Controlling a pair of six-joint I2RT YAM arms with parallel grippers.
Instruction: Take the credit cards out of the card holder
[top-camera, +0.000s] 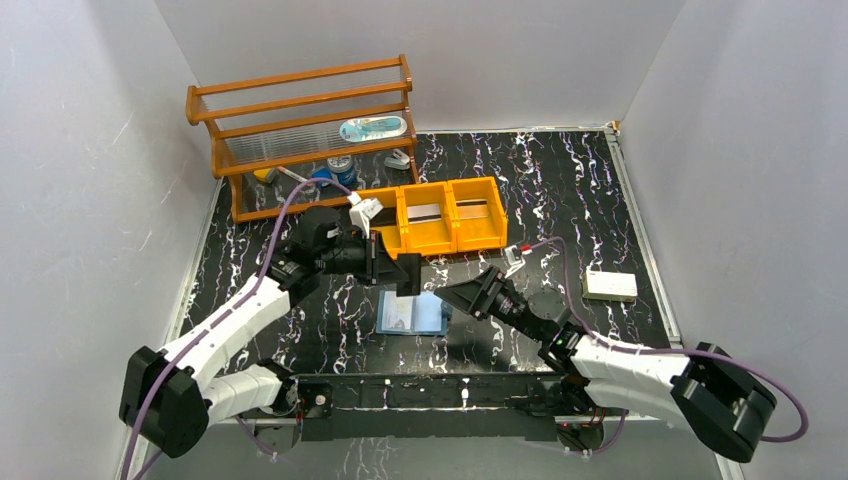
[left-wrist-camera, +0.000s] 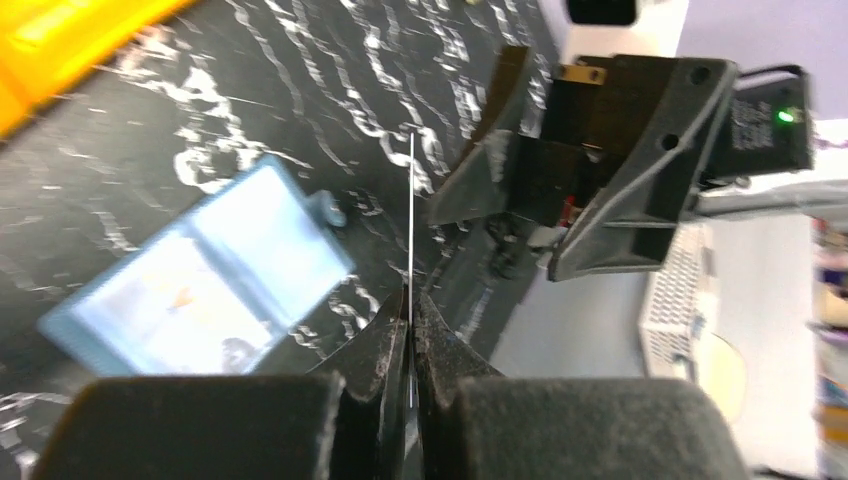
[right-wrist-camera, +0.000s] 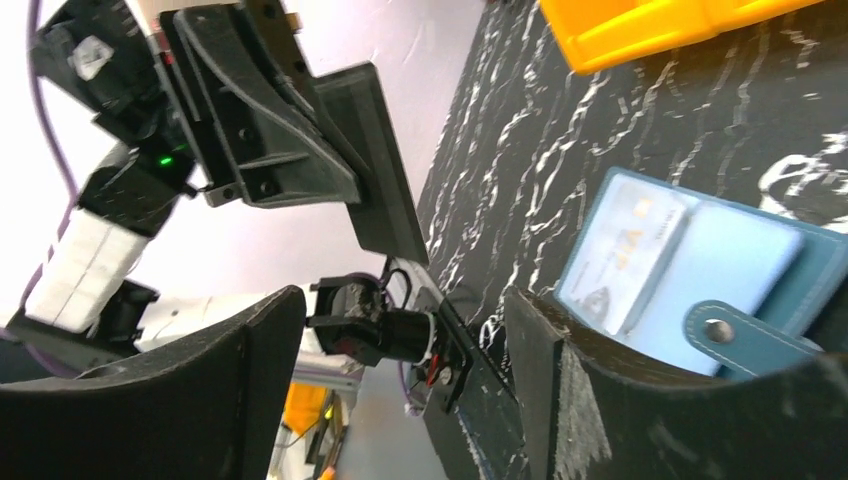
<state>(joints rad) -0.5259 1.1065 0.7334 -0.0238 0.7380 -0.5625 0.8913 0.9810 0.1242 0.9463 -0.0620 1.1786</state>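
Credit card, dark grey-black (right-wrist-camera: 380, 170): pinched between the pressed-together fingers of the left gripper (left-wrist-camera: 410, 305), held clear of the worktop (top-camera: 560, 200) near the centre of the top view

Card holder (top-camera: 412, 312): light blue, lying open on the worktop just below that gripper; a pale card (right-wrist-camera: 625, 250) appears to sit in one pocket

Right gripper (top-camera: 455, 292): jaws spread, empty, beside the holder

Orange tray (top-camera: 470, 240): silver-grey card (top-camera: 425, 213) and tan card (top-camera: 480, 209) in separate compartments

Step judged: carrying off an extracted card. Next move calls for setting it in the tray, then working the pale card free
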